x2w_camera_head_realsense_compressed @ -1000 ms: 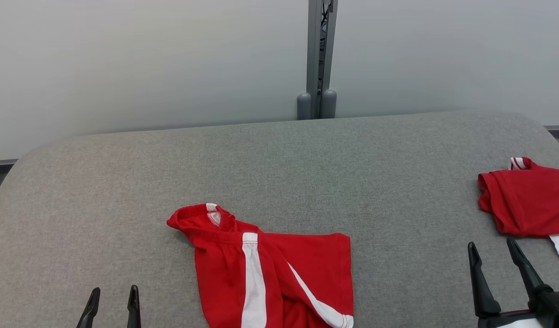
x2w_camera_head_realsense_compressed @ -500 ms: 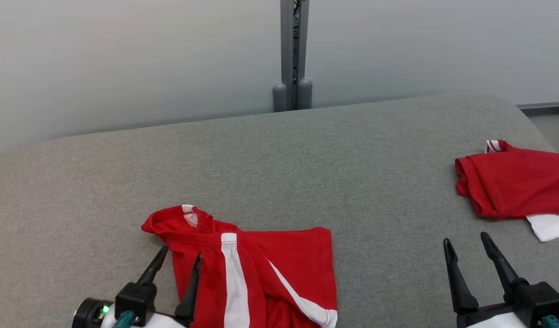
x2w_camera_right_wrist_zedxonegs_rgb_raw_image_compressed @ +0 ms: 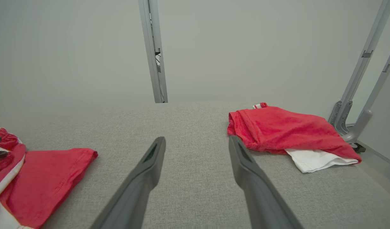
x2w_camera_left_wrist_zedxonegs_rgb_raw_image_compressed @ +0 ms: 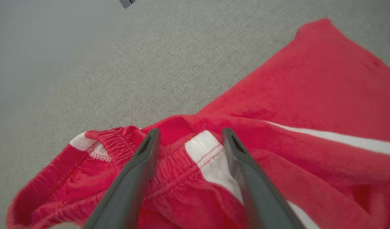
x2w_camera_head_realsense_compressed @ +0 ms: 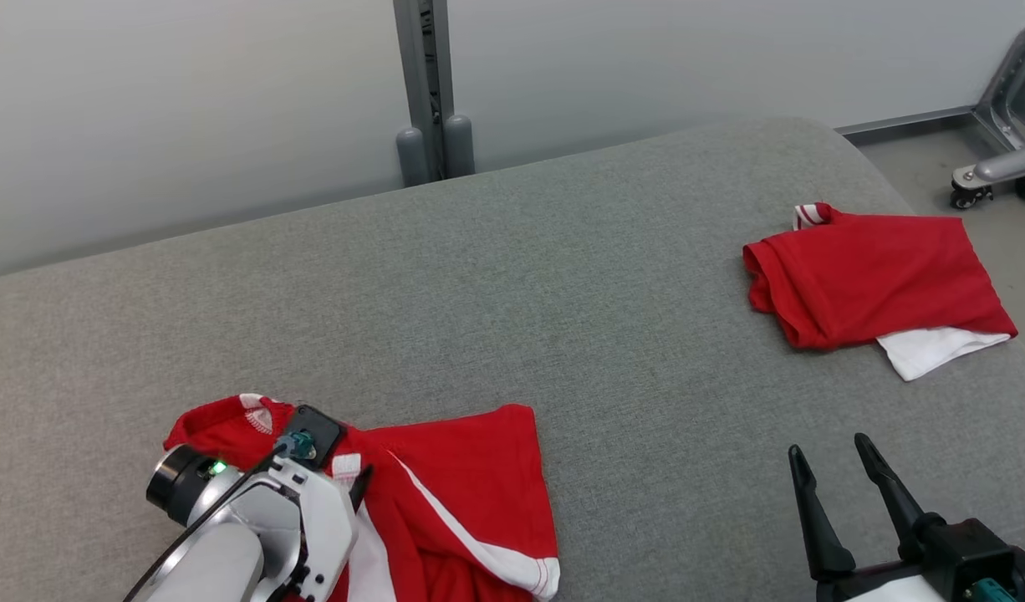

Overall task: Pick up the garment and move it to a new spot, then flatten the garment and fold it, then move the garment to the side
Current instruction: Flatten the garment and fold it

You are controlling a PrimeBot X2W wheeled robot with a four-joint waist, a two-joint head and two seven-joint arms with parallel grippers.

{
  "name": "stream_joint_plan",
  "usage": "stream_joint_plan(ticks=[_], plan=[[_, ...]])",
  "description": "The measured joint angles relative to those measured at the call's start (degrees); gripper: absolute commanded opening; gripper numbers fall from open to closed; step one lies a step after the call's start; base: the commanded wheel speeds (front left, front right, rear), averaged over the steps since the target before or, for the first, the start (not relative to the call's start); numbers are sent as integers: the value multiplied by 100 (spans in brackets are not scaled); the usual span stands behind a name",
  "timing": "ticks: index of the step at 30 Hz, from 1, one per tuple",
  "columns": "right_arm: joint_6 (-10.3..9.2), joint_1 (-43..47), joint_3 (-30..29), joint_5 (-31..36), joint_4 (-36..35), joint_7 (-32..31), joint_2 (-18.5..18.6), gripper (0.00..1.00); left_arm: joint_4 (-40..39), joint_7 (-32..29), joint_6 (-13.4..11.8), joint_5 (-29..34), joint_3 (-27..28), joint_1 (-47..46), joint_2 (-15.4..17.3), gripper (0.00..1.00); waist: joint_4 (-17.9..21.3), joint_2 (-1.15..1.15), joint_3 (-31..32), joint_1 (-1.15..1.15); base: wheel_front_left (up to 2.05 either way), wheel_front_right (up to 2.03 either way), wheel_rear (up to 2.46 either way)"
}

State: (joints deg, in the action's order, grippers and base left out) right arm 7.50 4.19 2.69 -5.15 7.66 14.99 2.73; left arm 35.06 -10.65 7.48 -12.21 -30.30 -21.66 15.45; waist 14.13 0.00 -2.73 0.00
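Our left gripper (x2w_camera_left_wrist_zedxonegs_rgb_raw_image_compressed: 191, 133) stands with its two dark fingers spread wide, and nothing is clamped between them. The garment (x2w_camera_head_realsense_compressed: 471, 477), red shorts with white stripes, lies crumpled directly under and ahead of this gripper on the grey padded surface (x2w_camera_head_realsense_compressed: 563, 276). In the left wrist view its gathered waistband (x2w_camera_left_wrist_zedxonegs_rgb_raw_image_compressed: 115, 143) sits right at our fingertips, with a white stripe (x2w_camera_left_wrist_zedxonegs_rgb_raw_image_compressed: 207, 152) in the gap between the fingers, close to the finger on that view's right. We cannot tell whether the tips press into the cloth or hang just above it. From these fingers the flatter red leg panel spreads away ahead and toward that view's right. In the head view our pale left wrist covers part of the waistband end. Our right gripper (x2w_camera_head_realsense_compressed: 828, 447) is also wide, with nothing between its fingers and only bare grey fabric ahead of their tips. The garment lies well away on this gripper's left. Ahead of it and to its right rests a second red garment (x2w_camera_head_realsense_compressed: 872, 276), folded, with a white cloth (x2w_camera_head_realsense_compressed: 930, 351) poking out from under its nearer edge. Past the far edge of the surface a grey post (x2w_camera_head_realsense_compressed: 425, 84) rises against the pale wall, and a wheeled metal frame (x2w_camera_head_realsense_compressed: 997, 159) stands far off to the right gripper's right.
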Motion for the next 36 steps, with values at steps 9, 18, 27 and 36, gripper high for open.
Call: stream_joint_plan(ticks=[9, 18, 27, 36], plan=[[0, -18, -149, -49, -10, 1, 1, 100, -389, -738, 0, -798, -833, -8, 682, 0, -69, 0, -127, 0, 0, 0, 0], [0, -115, -198, -79, -14, 1, 2, 100, -1244, -833, -190, -1473, -527, -50, 743, 0, -255, 0, -222, 0, 0, 0, 0], [0, -272, 7, -110, 23, 1, 0, 100, -2079, -646, -812, -1948, 175, -1200, -2, 0, -180, 0, -263, 0, 0, 0, 0], [0, -428, 43, -364, 86, 1, 1, 100, -1773, -437, -1373, -2084, 643, -2299, -649, 0, 285, 0, -334, 0, 0, 0, 0]])
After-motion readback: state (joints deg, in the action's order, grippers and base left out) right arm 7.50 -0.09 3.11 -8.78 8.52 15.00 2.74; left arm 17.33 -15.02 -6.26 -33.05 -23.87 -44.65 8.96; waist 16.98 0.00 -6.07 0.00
